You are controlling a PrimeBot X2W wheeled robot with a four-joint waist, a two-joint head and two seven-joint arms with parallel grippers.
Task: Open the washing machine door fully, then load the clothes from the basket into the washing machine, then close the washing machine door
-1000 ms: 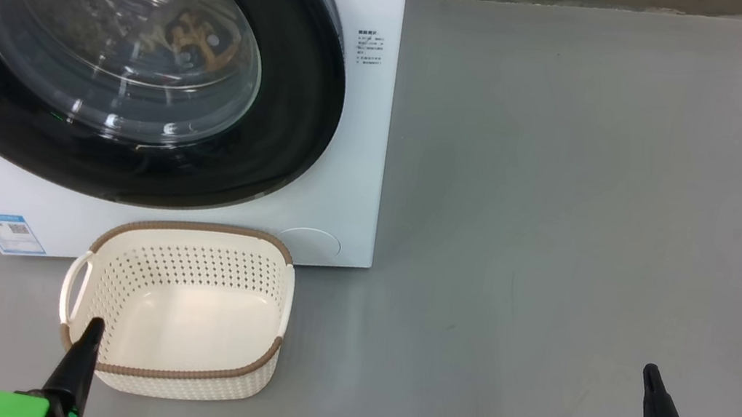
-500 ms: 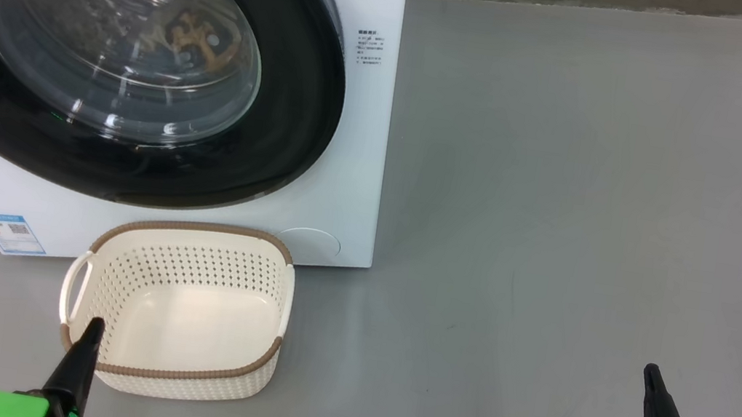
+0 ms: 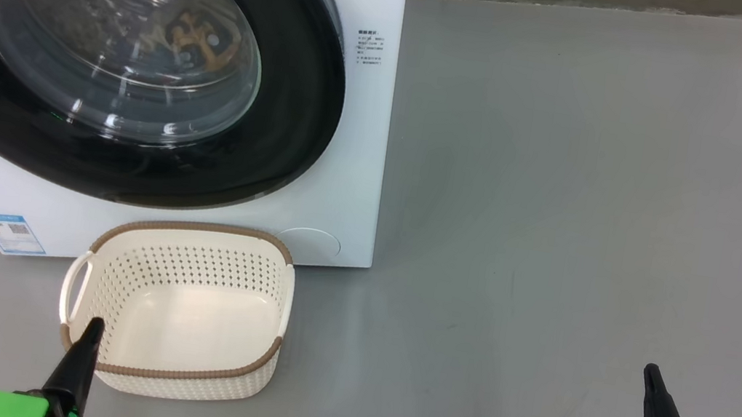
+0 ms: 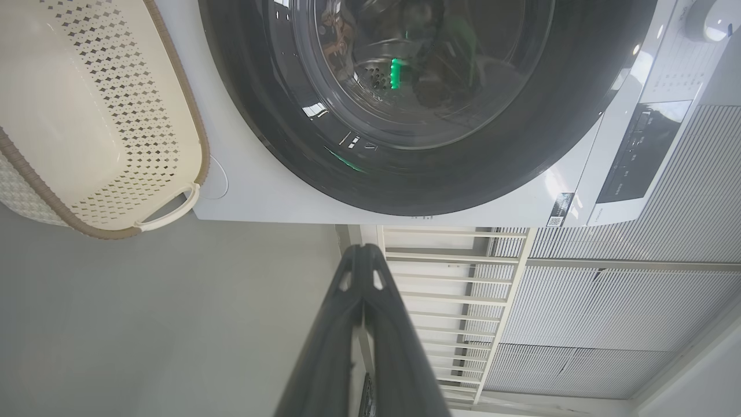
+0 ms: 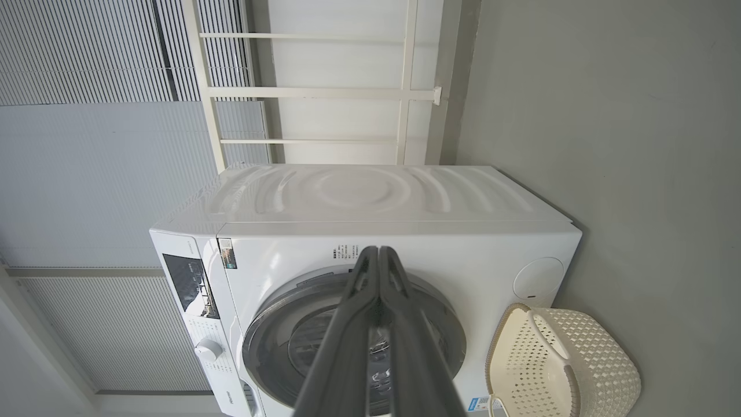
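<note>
The white washing machine (image 3: 356,162) fills the upper left of the head view, its black-rimmed round door (image 3: 296,116) shut against the front. Through the glass, patterned fabric, the clothes (image 3: 194,38), lies inside the drum. The cream basket (image 3: 179,309) stands empty on the floor just in front of the machine. My left gripper (image 3: 92,329) is shut, its tip over the basket's near left rim. My right gripper (image 3: 651,375) is shut too, low at the right, far from the machine. The wrist views show the door (image 4: 440,191) (image 5: 272,330), the basket (image 4: 87,116) (image 5: 579,359), and each gripper's (image 4: 363,255) (image 5: 377,255) fingers pressed together.
Bare grey floor (image 3: 600,199) stretches to the right of the machine. A low wall base (image 3: 630,1) runs along the far edge. The left wrist view shows white railings (image 4: 451,272) and ribbed wall panels (image 4: 637,301) beyond the machine.
</note>
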